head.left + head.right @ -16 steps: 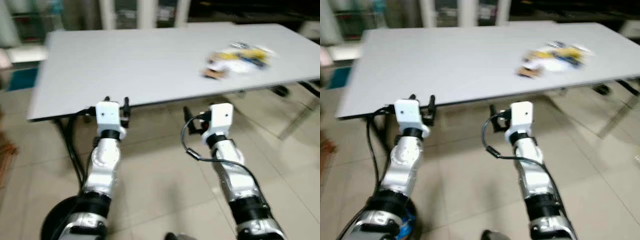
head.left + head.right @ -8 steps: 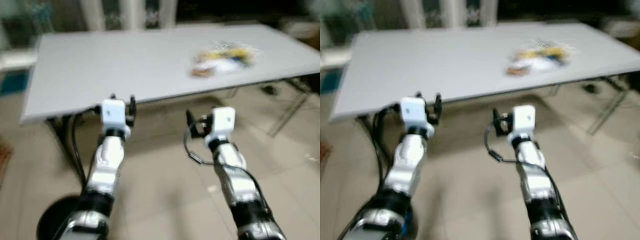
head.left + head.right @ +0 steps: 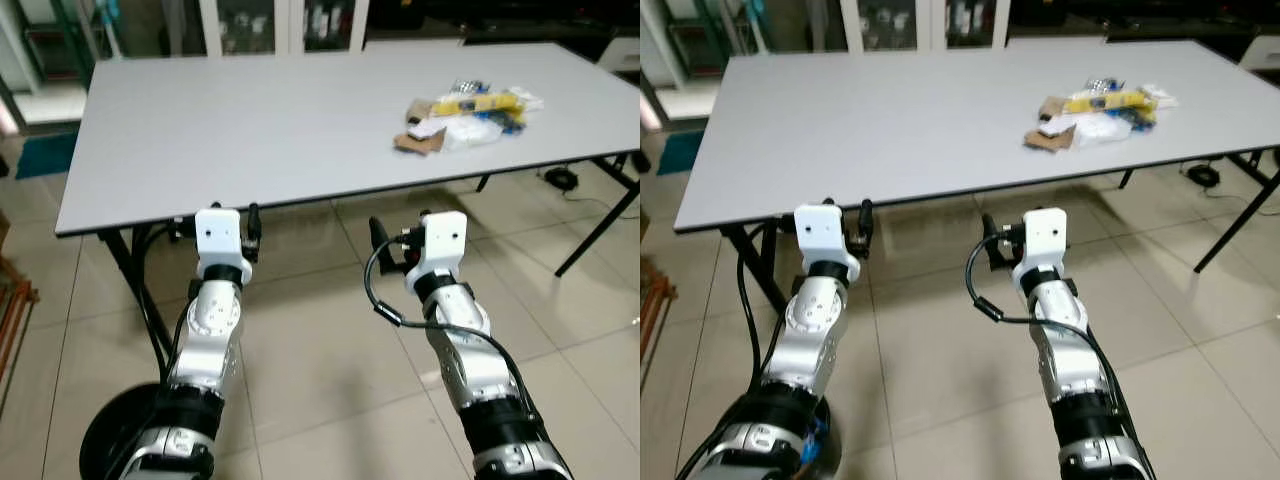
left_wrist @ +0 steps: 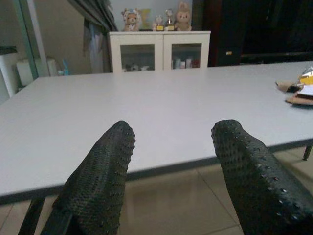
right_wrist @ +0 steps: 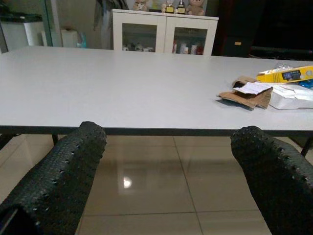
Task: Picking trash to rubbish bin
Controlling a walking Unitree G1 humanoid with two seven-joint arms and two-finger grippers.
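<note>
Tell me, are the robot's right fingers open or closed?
Open. The right gripper shows a wide gap between its two black fingers, holding nothing.

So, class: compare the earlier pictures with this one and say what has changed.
Nothing has been grasped or released. The view shifted and sharpened, so the camera moved, not the things. The trash pile lies on the table as before; left gripper and right gripper stay open before its near edge.
</note>
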